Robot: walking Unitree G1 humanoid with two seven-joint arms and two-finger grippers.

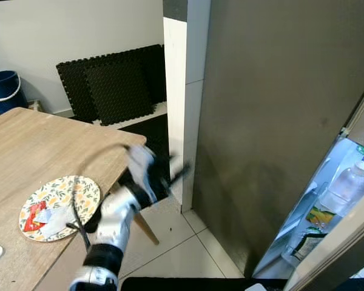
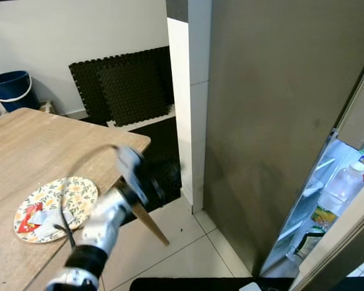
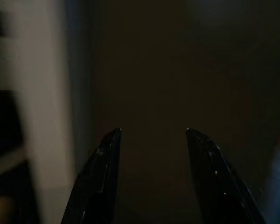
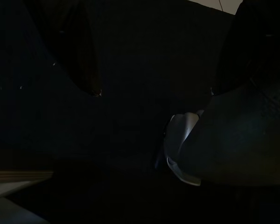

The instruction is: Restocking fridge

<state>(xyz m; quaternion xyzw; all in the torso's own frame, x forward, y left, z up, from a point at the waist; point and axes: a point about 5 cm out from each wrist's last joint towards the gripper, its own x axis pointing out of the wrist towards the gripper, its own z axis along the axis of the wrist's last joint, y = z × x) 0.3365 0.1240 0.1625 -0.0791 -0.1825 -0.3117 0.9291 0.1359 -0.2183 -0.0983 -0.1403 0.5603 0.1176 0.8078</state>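
Note:
The grey fridge (image 1: 273,121) stands ahead on the right, and I see its side panel. Its door (image 1: 337,239) is ajar at the lower right; the lit door shelf holds a clear plastic bottle (image 1: 347,187) and some packets (image 1: 318,216). My left arm is raised and blurred between the table and the fridge. Its left gripper (image 1: 175,174) points at the fridge's broad grey panel. In the left wrist view the left gripper (image 3: 152,133) is open with nothing between its fingers. The right wrist view is very dark; the right gripper (image 4: 154,92) hangs there with its fingers apart and empty.
A wooden table (image 1: 30,151) is at the left, with a floral plate (image 1: 79,188) carrying wrappers near its edge. A white pillar (image 1: 182,109) adjoins the fridge. Black foam mats (image 1: 115,85) lean on the wall, and a blue bucket (image 1: 3,91) stands at the far left. Tiled floor (image 1: 182,242) lies below.

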